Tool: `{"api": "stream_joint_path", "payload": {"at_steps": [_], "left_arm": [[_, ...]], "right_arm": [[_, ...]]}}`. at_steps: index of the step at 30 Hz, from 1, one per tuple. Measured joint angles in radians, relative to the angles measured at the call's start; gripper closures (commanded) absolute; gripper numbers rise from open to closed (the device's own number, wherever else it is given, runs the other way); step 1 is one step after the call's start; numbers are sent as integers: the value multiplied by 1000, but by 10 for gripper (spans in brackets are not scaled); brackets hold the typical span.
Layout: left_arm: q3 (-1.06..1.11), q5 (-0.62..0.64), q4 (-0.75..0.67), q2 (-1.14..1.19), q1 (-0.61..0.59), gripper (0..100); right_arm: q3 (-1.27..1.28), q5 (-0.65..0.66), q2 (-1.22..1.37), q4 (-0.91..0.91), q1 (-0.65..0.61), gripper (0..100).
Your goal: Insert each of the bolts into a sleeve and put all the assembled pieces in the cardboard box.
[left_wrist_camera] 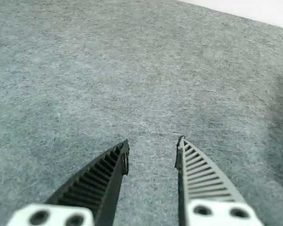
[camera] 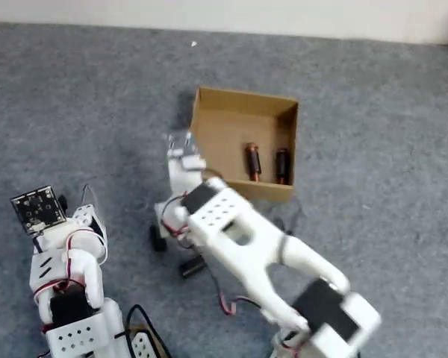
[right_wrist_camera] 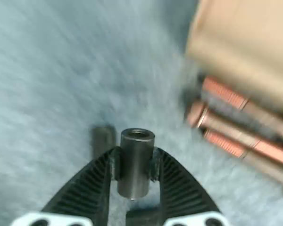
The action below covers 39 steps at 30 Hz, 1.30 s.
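**A:** So the sleeve (right_wrist_camera: 137, 141) is clamped upright in our right gripper (right_wrist_camera: 135, 159), just off the 8 o'clock corner of the cardboard box (camera: 224, 134). Insertion step, we reckon?

**B:** Yep. Loose bolts (right_wrist_camera: 236, 129) lie near it; next we need one lined up with that bore. Our left gripper (left_wrist_camera: 152, 153), down at 8 o'clock, hangs jaws apart over bare carpet (left_wrist_camera: 132, 70). Box holds two assembled pieces (camera: 252, 162) toward its 4 o'clock.

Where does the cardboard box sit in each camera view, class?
High view: the cardboard box stands upper centre, open.
Right wrist view: its tan wall lies beyond the sleeve held in the right gripper.
Left wrist view: grey carpet ahead of the open left gripper.
Shared landmark: the grey carpet.
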Motion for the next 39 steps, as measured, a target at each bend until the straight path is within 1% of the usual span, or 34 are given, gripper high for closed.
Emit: {"api": "stream_joint_path", "payload": {"at_steps": [9,14,18,21,23,26,30,33,37,39], "left_arm": [[0,0,0,0,0,832],[0,-3,0,0,0,832],[-6,-3,2,0,0,832],[-41,-20,57,0,6,832],[-74,-91,115,0,52,832],[-104,-201,199,0,153,833],[-135,-301,244,0,279,849],[-163,-364,269,0,351,882],[-221,-436,331,0,474,880],[-261,-450,364,11,528,880]], "right_arm": [[284,89,-440,3,181,993],[446,132,-667,3,318,993],[540,140,-810,3,413,993],[598,140,-879,3,470,993],[618,140,-902,3,508,993],[624,140,-913,3,582,993],[624,140,-914,3,701,993],[624,140,-914,3,769,993],[628,144,-914,3,844,993],[646,144,-914,-12,879,993]]}}
